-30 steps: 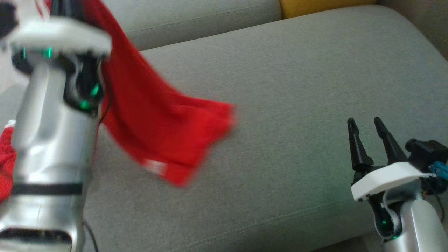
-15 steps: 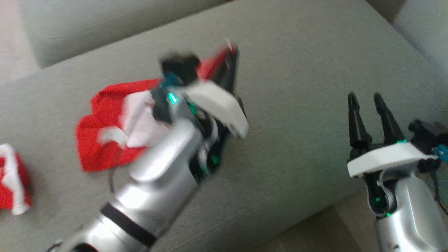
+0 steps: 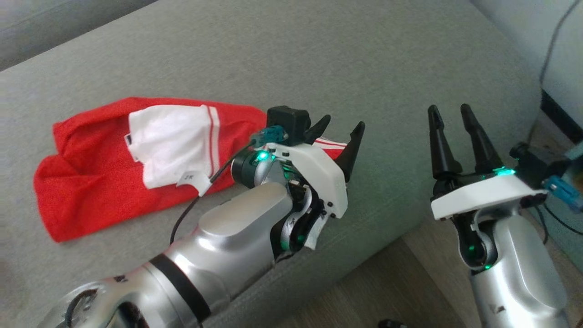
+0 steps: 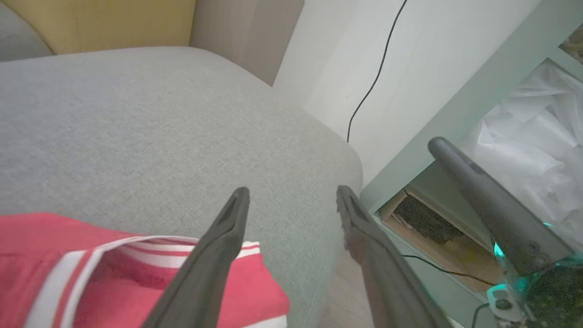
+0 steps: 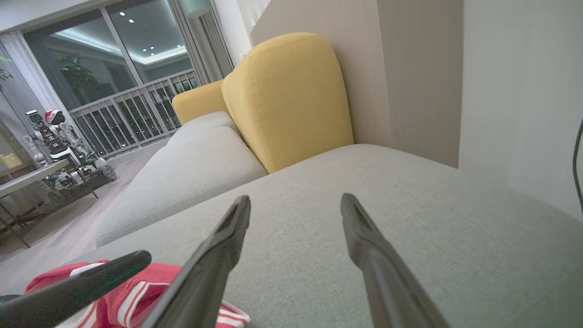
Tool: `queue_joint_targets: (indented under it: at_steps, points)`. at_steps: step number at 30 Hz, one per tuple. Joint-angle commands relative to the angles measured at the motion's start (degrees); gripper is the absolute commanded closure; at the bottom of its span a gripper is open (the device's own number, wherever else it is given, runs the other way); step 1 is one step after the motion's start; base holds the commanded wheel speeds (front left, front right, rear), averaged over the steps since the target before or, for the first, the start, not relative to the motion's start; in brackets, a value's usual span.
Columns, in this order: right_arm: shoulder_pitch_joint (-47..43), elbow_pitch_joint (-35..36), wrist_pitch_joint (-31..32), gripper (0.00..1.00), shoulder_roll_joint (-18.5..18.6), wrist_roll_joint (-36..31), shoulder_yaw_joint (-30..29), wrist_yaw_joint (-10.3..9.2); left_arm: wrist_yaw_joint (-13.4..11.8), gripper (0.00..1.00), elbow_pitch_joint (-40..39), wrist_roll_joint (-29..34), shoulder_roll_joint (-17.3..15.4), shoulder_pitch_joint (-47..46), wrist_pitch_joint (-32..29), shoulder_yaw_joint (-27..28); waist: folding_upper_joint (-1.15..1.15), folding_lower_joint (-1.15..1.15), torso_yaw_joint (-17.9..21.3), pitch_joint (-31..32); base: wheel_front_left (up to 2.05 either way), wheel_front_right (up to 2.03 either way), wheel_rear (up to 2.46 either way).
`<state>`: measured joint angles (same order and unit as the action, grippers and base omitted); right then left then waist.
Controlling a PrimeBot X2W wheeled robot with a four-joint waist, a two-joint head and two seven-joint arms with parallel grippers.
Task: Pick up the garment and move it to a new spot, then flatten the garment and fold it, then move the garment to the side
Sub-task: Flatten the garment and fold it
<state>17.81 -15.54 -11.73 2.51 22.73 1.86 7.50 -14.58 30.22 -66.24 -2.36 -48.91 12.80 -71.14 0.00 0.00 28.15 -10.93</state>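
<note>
The garment is red mesh with white panels and stripes, lying crumpled on the grey sofa cushion at the left. My left gripper is open just past the garment's right end, with nothing between its fingers. In the left wrist view the left gripper hovers over the garment's striped edge. My right gripper is open and empty near the cushion's front right corner. The right wrist view has the right gripper over bare cushion, with the garment at lower left.
The cushion's front edge drops to a wooden floor. A yellow cushion stands at the sofa's far end. On the right are a white wall with a black cable and a pale shelf with white plastic.
The head camera has swung, shifting the whole picture. My left gripper has opened and let go of the garment, which went from hanging to lying on the cushion. The right gripper stays open.
</note>
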Motion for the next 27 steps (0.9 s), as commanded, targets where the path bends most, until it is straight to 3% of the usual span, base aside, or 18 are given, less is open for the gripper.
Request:
queue_joint_targets:
  at_steps: [1, 10, 14, 17, 22, 27]
  points:
    - [2.3, 1.8, -0.8, 0.0, 0.4, -0.5, 0.8, -0.01, 0.5, 0.0, -0.6, -0.7, -0.5, -3.0, 0.7, 0.9, 0.0, 0.0, -2.0, 0.8, 0.0, 0.0, 0.0]
    - [0.9, 3.8, 1.7, 0.0, 0.4, -4.7, -1.9, -0.01, 4.5, 0.0, 1.8, -0.7, -0.5, -3.7, -2.0, -1.9, 0.0, 0.0, -12.3, 4.7, 0.0, 0.0, 0.0]
    - [-0.6, 5.7, 2.5, 0.0, 0.4, -5.2, -2.4, -0.01, 2.7, 0.0, 3.6, 2.4, -0.6, -3.6, 1.8, 1.2, 0.0, 0.0, -17.0, 6.4, 0.0, 0.0, 0.0]
    - [-2.7, 7.1, 2.7, 0.0, 0.4, -5.3, -2.3, -0.01, 1.2, 0.0, 0.0, 8.3, -3.0, -1.0, 2.1, 9.9, 0.0, 0.0, -20.5, 7.6, 0.0, 0.0, 0.0]
    - [-6.8, 8.6, 3.0, 0.0, 0.4, -4.9, -2.7, -0.01, -1.2, 0.0, -11.8, 21.5, -9.4, 12.9, 2.2, 25.2, 0.0, 0.0, -24.5, 9.2, 0.0, 0.0, 0.0]
    - [-10.6, 8.7, 2.8, 0.0, 0.4, -5.0, -1.7, -0.01, -1.1, 0.0, -21.7, 30.7, -11.8, 28.9, 2.2, 37.1, 0.0, 0.0, -26.7, 10.2, 0.0, 0.0, 0.0]
